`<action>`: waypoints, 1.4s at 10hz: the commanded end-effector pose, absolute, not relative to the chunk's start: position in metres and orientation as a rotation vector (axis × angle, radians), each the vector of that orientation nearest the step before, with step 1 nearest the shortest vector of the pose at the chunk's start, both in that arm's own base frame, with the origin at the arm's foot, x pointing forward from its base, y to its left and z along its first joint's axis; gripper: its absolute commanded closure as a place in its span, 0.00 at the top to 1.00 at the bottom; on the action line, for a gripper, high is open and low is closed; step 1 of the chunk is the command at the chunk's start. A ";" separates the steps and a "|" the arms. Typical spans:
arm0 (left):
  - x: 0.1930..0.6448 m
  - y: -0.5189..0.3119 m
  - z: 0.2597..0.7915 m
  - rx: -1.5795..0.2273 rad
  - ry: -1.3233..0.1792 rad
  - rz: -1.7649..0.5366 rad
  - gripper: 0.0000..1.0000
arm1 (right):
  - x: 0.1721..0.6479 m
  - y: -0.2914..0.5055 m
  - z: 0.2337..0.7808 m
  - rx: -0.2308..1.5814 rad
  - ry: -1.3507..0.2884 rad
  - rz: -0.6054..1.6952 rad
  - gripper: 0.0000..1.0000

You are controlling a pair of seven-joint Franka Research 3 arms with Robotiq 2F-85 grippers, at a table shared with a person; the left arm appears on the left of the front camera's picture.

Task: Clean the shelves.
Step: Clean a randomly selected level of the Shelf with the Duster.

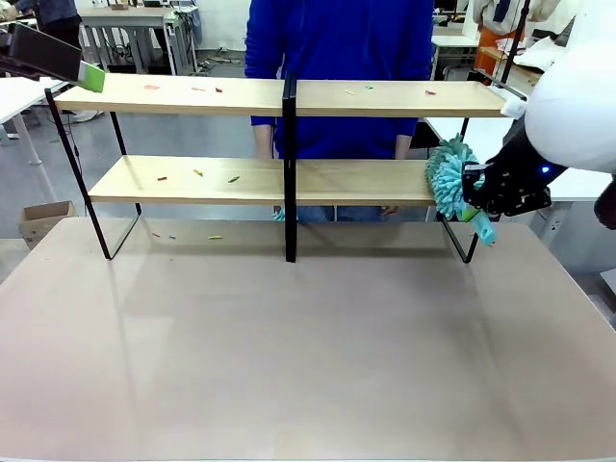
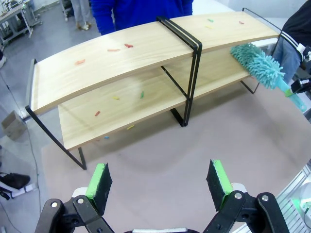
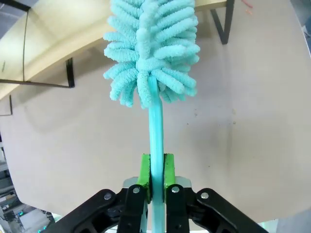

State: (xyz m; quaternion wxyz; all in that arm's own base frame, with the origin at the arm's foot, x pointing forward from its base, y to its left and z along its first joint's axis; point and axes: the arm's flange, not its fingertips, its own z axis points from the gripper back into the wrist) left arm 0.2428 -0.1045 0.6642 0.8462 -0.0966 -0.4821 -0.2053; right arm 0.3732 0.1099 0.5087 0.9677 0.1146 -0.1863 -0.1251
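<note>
The shelves are two long light-wood boards in a black frame, standing at the far side of the tabletop. Small red, green and yellow scraps lie scattered on both boards. My right gripper is shut on the handle of a teal fluffy duster, whose head sits at the right end of the lower board. My left gripper hovers open and holding nothing by the top board's left end.
A person in a blue top stands close behind the shelves. The beige-pink tabletop stretches bare in front of the rack. White tables stand to the left and right, and a cardboard box sits on the floor at left.
</note>
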 end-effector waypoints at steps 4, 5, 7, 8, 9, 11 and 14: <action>0.242 -0.104 0.665 -0.206 -1.019 -0.432 1.00 | 0.367 0.103 0.516 0.291 -0.413 -0.203 0.12; 0.242 -0.104 0.665 -0.206 -1.019 -0.432 1.00 | 0.364 0.103 0.517 0.322 -0.390 -0.166 0.12; 0.242 -0.104 0.665 -0.206 -1.019 -0.432 1.00 | 0.333 0.096 0.537 0.511 -0.177 -0.013 0.12; 0.242 -0.104 0.665 -0.206 -1.019 -0.432 1.00 | 0.307 0.077 0.556 0.598 -0.058 0.073 0.12; 0.242 -0.104 0.665 -0.206 -1.019 -0.432 1.00 | 0.276 0.048 0.575 0.639 0.052 0.139 0.12; 0.242 -0.104 0.665 -0.206 -1.019 -0.432 1.00 | 0.208 -0.024 0.613 0.737 0.160 0.260 0.12; 0.242 -0.104 0.665 -0.206 -1.019 -0.432 1.00 | 0.163 -0.105 0.634 0.885 -0.007 0.405 0.12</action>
